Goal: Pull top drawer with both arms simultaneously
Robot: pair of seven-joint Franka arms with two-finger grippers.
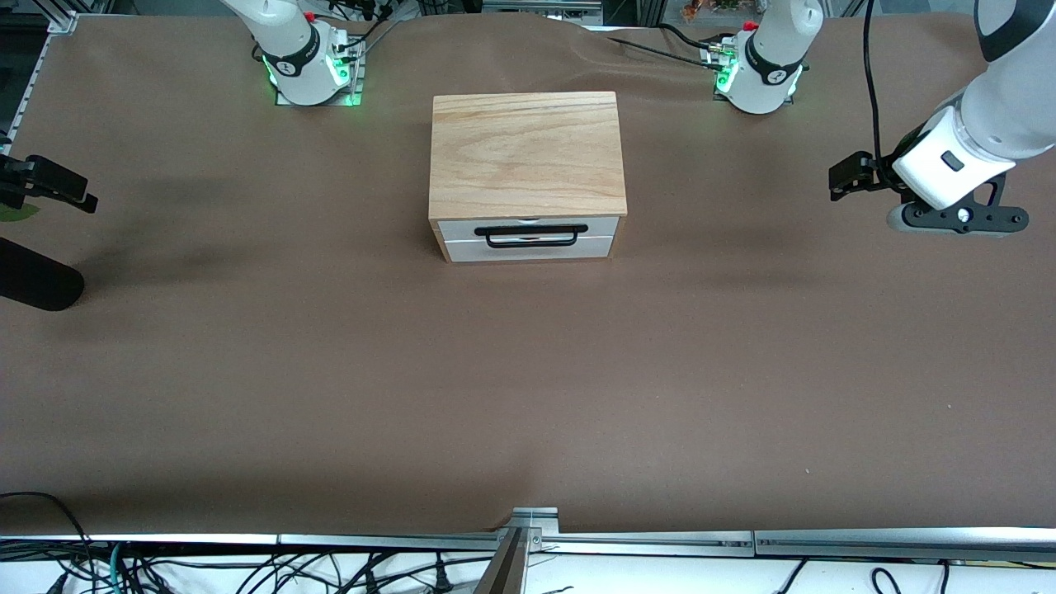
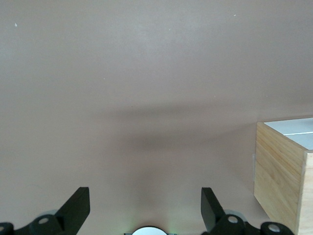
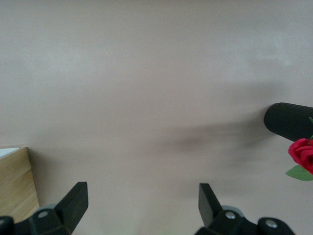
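Right arm: its base [image 1: 305,62] stands at the top of the front view toward the right arm's end of the table [image 1: 247,371]. Only part of its gripper [image 1: 45,183] shows at the edge of that view, held above the table surface at that end. In the right wrist view the two black fingers [image 3: 73,203] stand wide apart with bare table between them; they hold nothing. A black cylinder [image 3: 289,121] and a red rose [image 3: 303,152] appear at the margin of that view.

Cabinet: the light-wood cabinet [image 1: 526,153] sits on the table midway between the two bases. Its front faces the front camera. The top drawer [image 1: 528,227] is shut flush with the cabinet, its white front panel carrying the wide black wire handle [image 1: 530,236]. A plain white strip [image 1: 530,249] lies directly beneath it.

Left arm: its base [image 1: 763,70] stands at the top of the front view toward the left arm's end of the table. The forearm comes in from that end, wrist angled down, with the left gripper [image 1: 850,176] hanging over bare table, well apart from the cabinet. In the left wrist view the fingers [image 2: 76,208] are spread wide and empty; a corner of the cabinet [image 2: 279,178] shows off to one side, not between them.

Neither gripper touches the handle.
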